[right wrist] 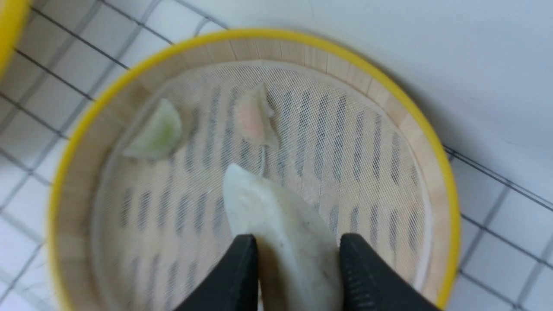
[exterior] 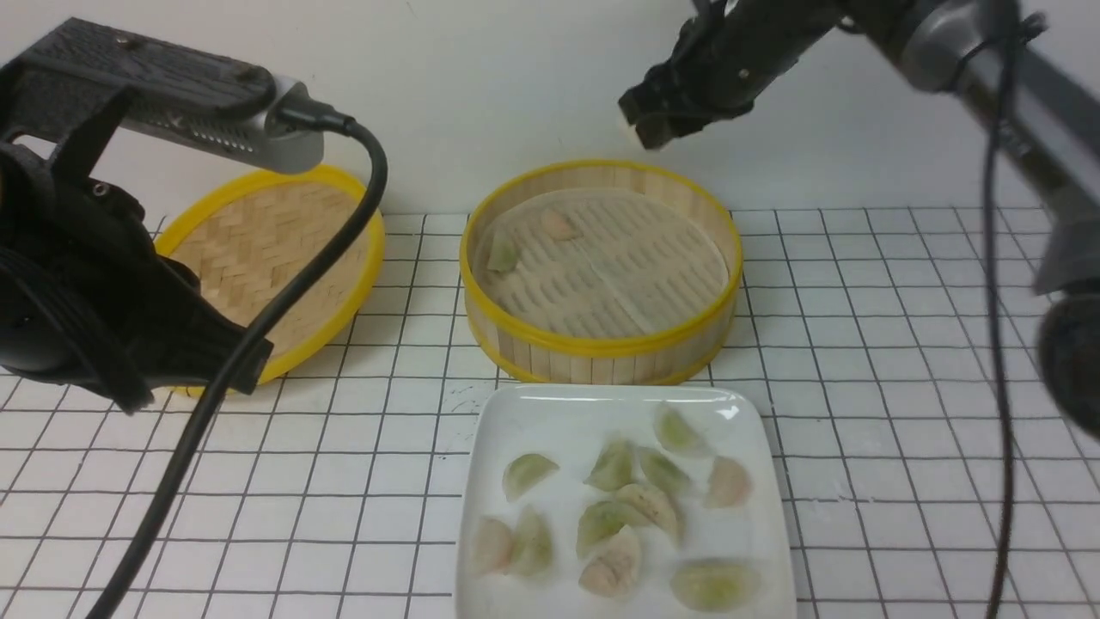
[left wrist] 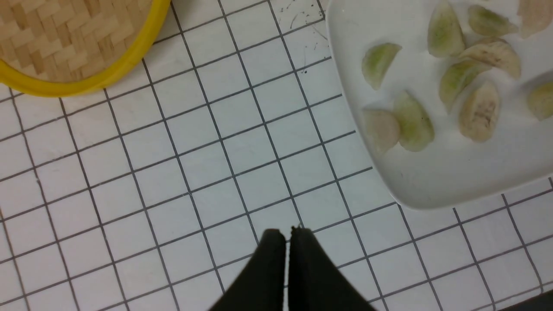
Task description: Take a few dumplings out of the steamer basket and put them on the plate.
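Note:
My right gripper [right wrist: 298, 242] is shut on a pale whitish dumpling [right wrist: 281, 216], held in the air above the steamer basket [right wrist: 432, 129]. In the front view this gripper [exterior: 640, 129] hangs over the far rim of the steamer basket [exterior: 601, 348]. Two dumplings lie on the basket's liner, one green [exterior: 502, 252] and one pink [exterior: 559, 225]. Several dumplings [exterior: 612, 466] lie on the white plate [exterior: 550, 413] in front of the basket. My left gripper [left wrist: 287, 231] is shut and empty, high over the tiles beside the plate [left wrist: 453, 181].
The shallow woven lid [exterior: 266, 249] with a yellow rim lies left of the basket, partly behind my left arm [exterior: 86, 284] and its black cable [exterior: 215, 387]. A white wall stands close behind the basket. The table is gridded white tile.

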You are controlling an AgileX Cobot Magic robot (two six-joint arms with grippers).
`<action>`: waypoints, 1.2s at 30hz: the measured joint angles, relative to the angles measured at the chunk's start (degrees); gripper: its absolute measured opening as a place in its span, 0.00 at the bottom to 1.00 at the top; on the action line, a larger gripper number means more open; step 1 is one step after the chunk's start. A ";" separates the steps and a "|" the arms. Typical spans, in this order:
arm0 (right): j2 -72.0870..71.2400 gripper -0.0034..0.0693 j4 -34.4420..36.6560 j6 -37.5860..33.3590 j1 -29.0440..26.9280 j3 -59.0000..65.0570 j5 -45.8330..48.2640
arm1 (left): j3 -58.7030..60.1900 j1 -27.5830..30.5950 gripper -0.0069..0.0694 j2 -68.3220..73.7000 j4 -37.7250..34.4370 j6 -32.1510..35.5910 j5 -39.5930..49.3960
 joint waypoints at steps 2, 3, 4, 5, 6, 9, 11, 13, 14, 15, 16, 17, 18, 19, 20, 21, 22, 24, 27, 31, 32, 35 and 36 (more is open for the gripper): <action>-9.06 0.35 0.06 0.14 0.11 10.95 -0.12 | 0.00 0.00 0.08 0.00 0.00 0.00 0.00; -13.74 0.35 0.28 0.18 0.17 17.14 -0.12 | 0.00 0.00 0.08 0.00 0.00 0.00 0.00; -14.68 0.35 0.28 0.18 0.17 17.14 -0.12 | 0.00 0.00 0.08 0.00 0.00 0.00 0.00; -20.12 0.35 0.99 0.18 0.39 27.33 -0.18 | 0.00 0.00 0.08 0.00 0.00 0.00 0.00; -25.86 0.35 2.16 0.18 0.64 34.84 -0.18 | 0.00 0.00 0.08 0.00 0.00 0.00 0.00; -34.16 0.35 6.46 0.18 1.42 50.37 -0.41 | 0.00 0.00 0.08 0.00 -0.12 0.00 0.00; -37.44 0.33 8.53 0.25 2.38 59.00 -3.01 | 0.00 0.00 0.08 0.00 -0.31 0.00 0.00; -39.45 0.33 9.83 0.25 4.03 69.10 -9.71 | 0.00 0.00 0.08 0.00 -0.41 0.00 -0.18; -39.41 0.33 9.88 0.25 4.68 72.50 -12.72 | 0.00 0.00 0.08 0.00 -0.41 0.00 -0.18; -39.20 0.33 9.94 0.25 5.05 73.84 -14.11 | 0.00 0.00 0.08 0.00 -0.41 0.00 -0.19; -38.58 0.33 9.94 0.25 5.44 75.49 -15.96 | 0.00 0.00 0.08 0.00 -0.41 0.00 -0.19; -37.84 0.33 9.94 0.25 5.71 76.43 -17.35 | 0.00 0.00 0.08 0.06 -0.41 0.00 -0.19; -36.77 0.35 9.94 0.20 5.83 76.82 -18.45 | 0.00 0.00 0.08 0.06 -0.41 0.00 -0.19; -35.59 0.38 9.94 0.20 5.84 76.85 -19.40 | 0.00 0.00 0.08 0.20 -0.49 0.00 -0.19; -34.20 0.44 9.76 0.20 5.84 76.79 -20.60 | 0.00 0.00 0.08 0.42 -0.49 0.00 -0.19; -33.39 0.47 9.74 0.20 5.84 76.72 -20.91 | 0.00 0.00 0.08 0.48 -0.49 0.00 -0.19; -32.68 0.52 9.60 0.20 5.84 76.38 -21.22 | 0.00 0.00 0.08 0.61 -0.49 0.00 -0.19; -31.51 0.62 9.53 0.25 5.84 75.00 -20.55 | 0.00 0.00 0.08 0.81 -0.49 0.00 -0.19; -31.53 0.69 9.32 0.64 5.84 71.57 -16.12 | 0.00 0.00 0.08 1.04 -0.63 0.00 -0.19; -35.35 0.54 7.42 2.40 5.84 66.99 -7.35 | 0.00 0.00 0.08 1.07 -1.02 0.00 -0.51; -35.74 0.53 7.14 2.55 5.84 66.78 -6.76 | 0.00 0.00 0.08 1.07 -1.02 0.00 -0.51; -44.32 0.22 3.96 5.57 5.84 66.23 -3.62 | 0.00 0.00 0.08 1.11 -1.47 0.08 -1.38; -48.53 0.13 2.98 7.01 5.84 66.23 -3.21 | 0.00 0.00 0.08 1.17 -1.59 0.20 -1.45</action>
